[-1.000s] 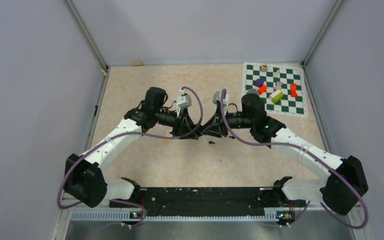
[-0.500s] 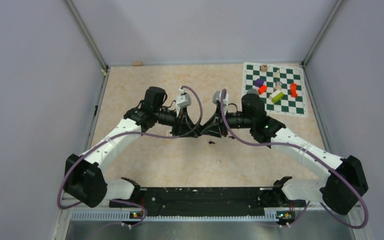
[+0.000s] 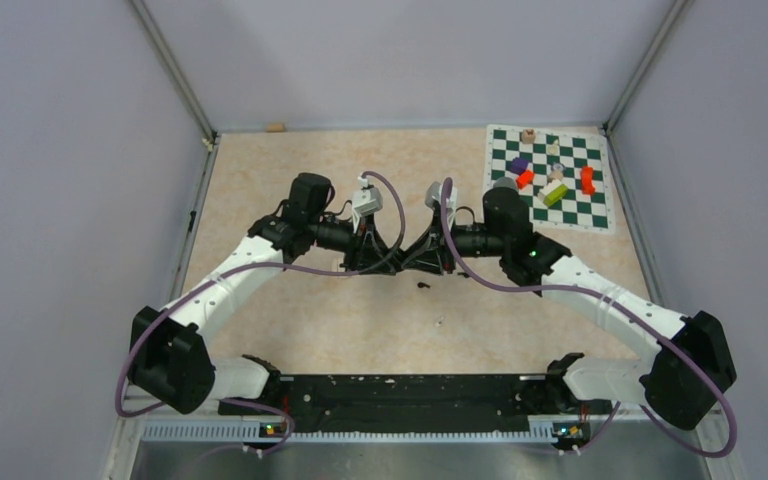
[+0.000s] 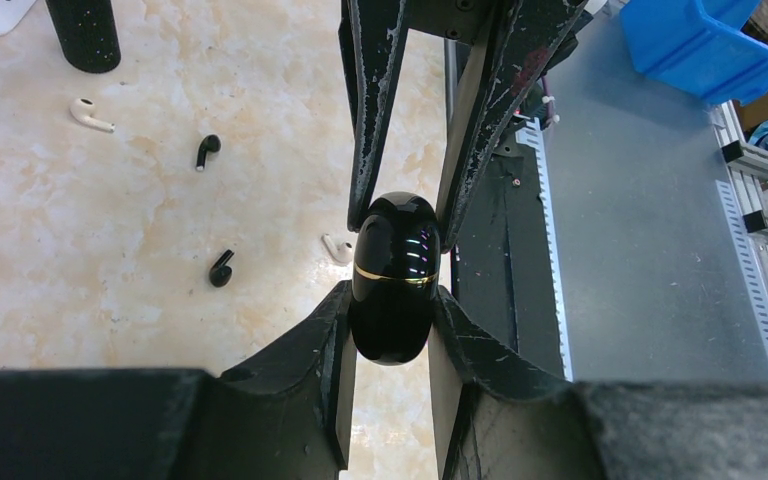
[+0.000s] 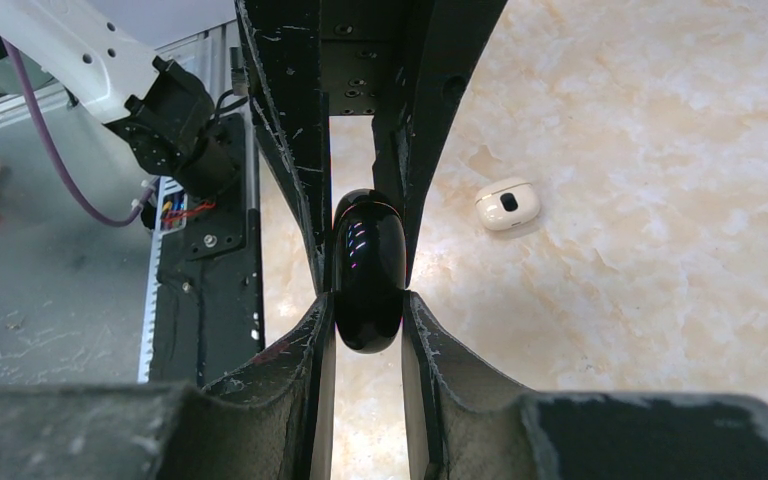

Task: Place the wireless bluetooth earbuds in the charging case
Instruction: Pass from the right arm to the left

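So both arms have ended up on the same thing. The left gripper (image 4: 392, 300) and the right gripper (image 5: 368, 305) come in nose to nose over the middle of the table (image 3: 290, 190). Each has its fingers pinched narrow on the black charging case (image 4: 392, 275), which looks to be held up off the surface. The gold seam around it reads as closed, so the lid isn't open yet.

All the buds are loose on the table. In the left wrist view, counting from the case, one black earbud (image 4: 222, 268) is at 9 o'clock and the other black earbud (image 4: 206, 150) is at 10. One white earbud (image 4: 337, 248) sits just beside the case, the other white earbud (image 4: 90, 113) is far out at 10. In the right wrist view a white charging case (image 5: 507, 203) lies at 2 o'clock.

What could go sideways:
- The case is glossy and rounded, so one side squeezing harder could squirt it out.
- If both pinches land across the seam, they clamp the lid shut.
- When one arm lets go, the case may twist in the other's grip.
- There are two cases and two bud colours, so mixing them up is easy.
- The buds are tiny next to those fingers.
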